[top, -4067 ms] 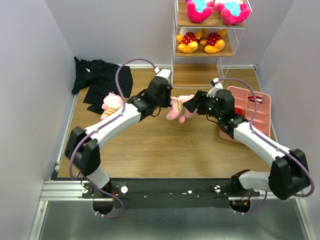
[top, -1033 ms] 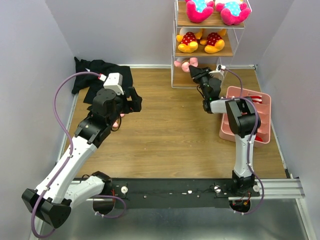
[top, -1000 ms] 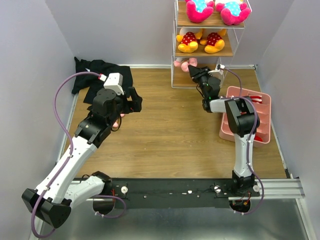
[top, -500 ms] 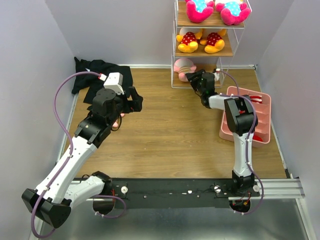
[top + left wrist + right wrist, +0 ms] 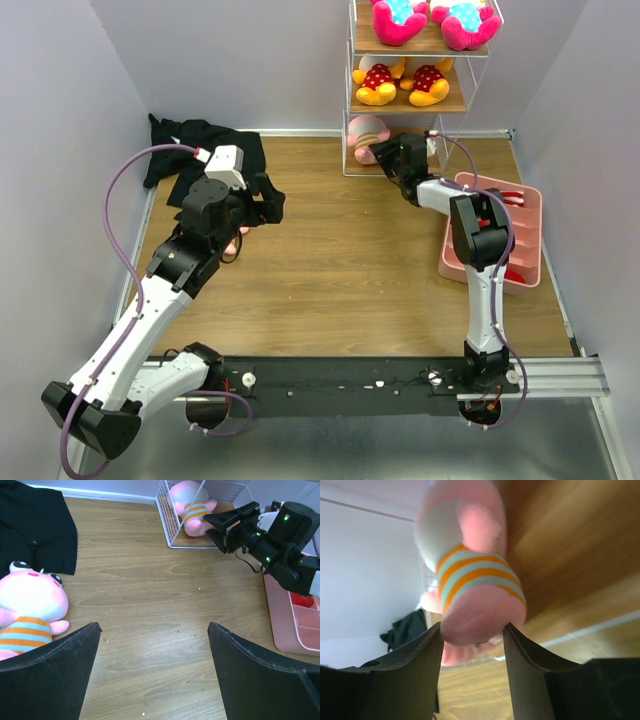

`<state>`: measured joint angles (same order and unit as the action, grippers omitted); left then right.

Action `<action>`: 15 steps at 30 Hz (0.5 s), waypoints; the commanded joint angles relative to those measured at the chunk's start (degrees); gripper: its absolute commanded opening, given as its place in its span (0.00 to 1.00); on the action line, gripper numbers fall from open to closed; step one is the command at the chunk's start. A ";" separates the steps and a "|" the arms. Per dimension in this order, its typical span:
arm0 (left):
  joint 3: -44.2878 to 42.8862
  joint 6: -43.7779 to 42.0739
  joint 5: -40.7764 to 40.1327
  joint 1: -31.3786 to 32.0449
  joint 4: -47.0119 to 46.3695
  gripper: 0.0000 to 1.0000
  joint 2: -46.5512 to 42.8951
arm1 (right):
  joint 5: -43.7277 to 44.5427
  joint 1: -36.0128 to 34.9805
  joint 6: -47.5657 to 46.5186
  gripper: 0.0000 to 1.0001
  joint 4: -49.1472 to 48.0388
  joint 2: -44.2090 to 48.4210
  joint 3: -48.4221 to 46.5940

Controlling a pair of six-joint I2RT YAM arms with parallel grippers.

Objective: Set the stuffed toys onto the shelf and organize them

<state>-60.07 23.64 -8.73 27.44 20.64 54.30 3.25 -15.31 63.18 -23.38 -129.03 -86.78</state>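
The shelf (image 5: pixel 349 110) stands at the back. Two white-and-magenta toys (image 5: pixel 398 20) lie on its top board and two yellow ones (image 5: pixel 377 82) on the middle board. A pale pink striped toy (image 5: pixel 366 133) (image 5: pixel 190 505) lies on the bottom board. My right gripper (image 5: pixel 392 152) (image 5: pixel 472 626) reaches in at it, open, and the toy's lower end (image 5: pixel 480 622) sits between the fingertips and touches both. A second pink striped toy (image 5: pixel 30 605) lies on the table at the left. My left gripper (image 5: pixel 154 626) hovers open above the bare wood beside it.
A black cloth (image 5: pixel 200 155) is heaped at the back left corner, just behind the loose pink toy. A pink compartment tray (image 5: pixel 520 235) lies right of the shelf, under the right arm. Grey walls close in both sides.
The right gripper carried the pink toy further into the shelf's bottom level and its jaws have narrowed around it. The left arm has moved up and to the left.
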 commanded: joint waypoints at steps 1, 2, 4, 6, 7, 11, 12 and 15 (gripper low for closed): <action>0.48 0.27 -0.58 -0.11 -1.13 0.99 -0.43 | -1.22 -0.33 -0.86 0.57 1.75 -3.94 -7.33; 0.48 0.27 -0.41 -0.11 -1.05 0.99 -0.43 | -1.05 -0.33 -0.69 0.57 2.71 -4.38 -8.22; 0.48 0.18 -0.50 -0.11 -1.04 0.99 -0.34 | -0.96 -0.25 -0.78 0.57 3.16 -5.43 -9.89; 0.57 0.18 -0.67 -0.11 -1.04 0.99 -0.25 | -0.96 -0.16 -0.51 0.57 3.69 -5.79 -10.25; 0.57 0.09 -0.76 -0.11 -1.04 0.99 -0.08 | -1.22 -0.24 -0.16 0.57 3.78 -5.79 -10.16; 0.66 -0.17 -2.08 -0.20 -0.78 0.99 0.36 | -1.22 -0.33 1.77 0.58 4.13 -5.09 -7.45; 0.66 -0.35 -3.30 -0.11 -0.61 0.99 0.45 | -1.22 -0.33 2.03 0.58 4.04 -4.83 -6.91; 0.75 -0.87 -5.41 -0.20 -0.08 0.99 0.63 | -0.87 -0.33 2.13 0.61 3.34 -3.51 -5.16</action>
<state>-60.03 23.57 -9.87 27.44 20.64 54.68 2.26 -15.31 63.90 -19.79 -132.81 -94.41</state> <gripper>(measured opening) 0.987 0.587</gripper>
